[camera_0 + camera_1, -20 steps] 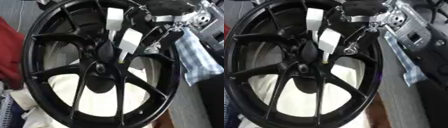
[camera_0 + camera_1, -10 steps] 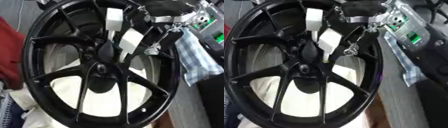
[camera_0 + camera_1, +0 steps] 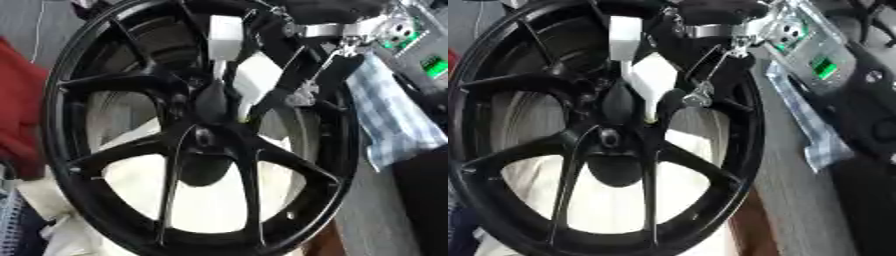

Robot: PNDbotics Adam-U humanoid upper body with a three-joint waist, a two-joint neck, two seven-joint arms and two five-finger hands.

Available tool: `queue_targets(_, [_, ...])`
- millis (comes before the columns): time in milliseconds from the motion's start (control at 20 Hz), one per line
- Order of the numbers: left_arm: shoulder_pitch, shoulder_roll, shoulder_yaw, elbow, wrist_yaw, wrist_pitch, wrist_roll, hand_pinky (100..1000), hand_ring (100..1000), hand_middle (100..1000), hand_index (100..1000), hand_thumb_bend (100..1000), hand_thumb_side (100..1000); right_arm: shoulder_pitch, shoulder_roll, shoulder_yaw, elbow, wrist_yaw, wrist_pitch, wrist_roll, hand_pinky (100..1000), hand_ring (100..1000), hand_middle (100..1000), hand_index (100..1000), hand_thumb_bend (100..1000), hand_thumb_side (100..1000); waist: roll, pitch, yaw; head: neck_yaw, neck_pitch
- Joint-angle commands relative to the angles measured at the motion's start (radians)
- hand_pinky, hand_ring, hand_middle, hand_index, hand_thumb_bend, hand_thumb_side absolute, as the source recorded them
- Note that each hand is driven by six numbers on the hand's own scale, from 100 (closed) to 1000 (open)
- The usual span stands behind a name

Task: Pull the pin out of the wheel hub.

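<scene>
Mostly black wheel hub (image 3: 206, 137) fills view; right robot hand (image 3: 654, 75) reaches centre, grasp unclear; two white-headed pins in view.

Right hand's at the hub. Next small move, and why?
Probably draw the right hand straight back from the hub, away from the wheel. Its fingers reach down to the hub centre where the spokes meet. Whether they have closed on the pin cannot be told, so confirm the grasp first.

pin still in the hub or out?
Still in. The robot hand leaves the wheel hub in view; two white-headed pins stand there.
</scene>
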State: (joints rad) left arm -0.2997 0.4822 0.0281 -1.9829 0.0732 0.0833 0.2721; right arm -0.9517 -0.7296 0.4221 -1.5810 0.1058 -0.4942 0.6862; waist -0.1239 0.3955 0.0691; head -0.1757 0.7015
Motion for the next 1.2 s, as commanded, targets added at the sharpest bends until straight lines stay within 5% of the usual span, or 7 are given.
queue_targets(50, [-0.007,0.023,0.001,-0.017,0.002,0.001,0.0,694,541,550,692,100,585,-0.033,-0.008,-0.012,0.007,-0.039,-0.127,0.17,755,754,378,482,100,273,0.003,-0.02,0.002,-0.012,0.0])
queue_targets(300, [-0.005,0.025,0.002,-0.017,0.002,-0.001,0.001,694,541,549,690,100,584,-0.046,-0.005,-0.013,0.005,-0.069,-0.085,0.188,736,733,313,399,100,356,0.0,-0.023,0.003,-0.016,0.005])
queue_targets(800, [0.001,0.027,0.004,-0.017,0.0,0.002,-0.001,696,540,548,685,100,581,-0.05,-0.038,-0.045,-0.032,-0.222,0.008,0.221,753,747,293,365,100,311,0.006,-0.033,-0.005,-0.008,0.009])
queue_targets(1200, [0.003,0.028,0.006,-0.017,0.0,0.002,0.0,696,539,547,682,100,575,-0.024,-0.102,-0.15,-0.1,-0.418,0.098,0.218,759,750,294,364,100,240,0.025,-0.046,-0.024,0.006,0.011])
